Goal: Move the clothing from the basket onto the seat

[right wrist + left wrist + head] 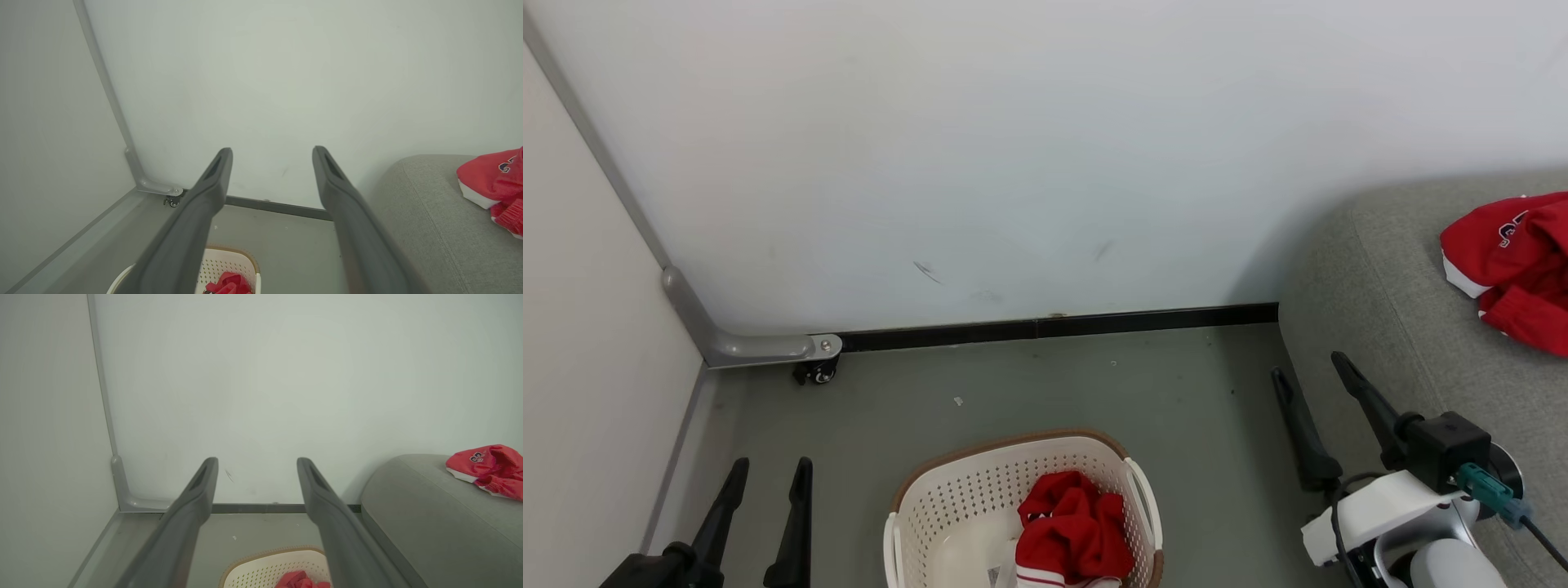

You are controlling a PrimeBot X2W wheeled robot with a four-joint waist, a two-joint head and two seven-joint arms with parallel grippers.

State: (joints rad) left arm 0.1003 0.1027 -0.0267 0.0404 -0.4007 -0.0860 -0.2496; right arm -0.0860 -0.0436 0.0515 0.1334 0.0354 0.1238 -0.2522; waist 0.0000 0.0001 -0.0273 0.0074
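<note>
Grey sofa [1380, 343] at far right. One red lettered garment [1503, 261] already lies on its cushion.

Cream laundry basket [947, 506] sits on the floor, near centre, well apart from the sofa. A bunched red garment [1074, 531] lies in its right half.

Judged: between transfers, one piece delivered and one left to fetch. The next move calls for a hand to go down into the basket, close on the bunched fabric and lift it clear of the rim.

Left hand [773, 463]: near left of the basket, fingers apart, empty, pointing toward the wall.

Right hand [1308, 366]: near right, just beside the sofa's front edge, fingers apart, empty.
</note>
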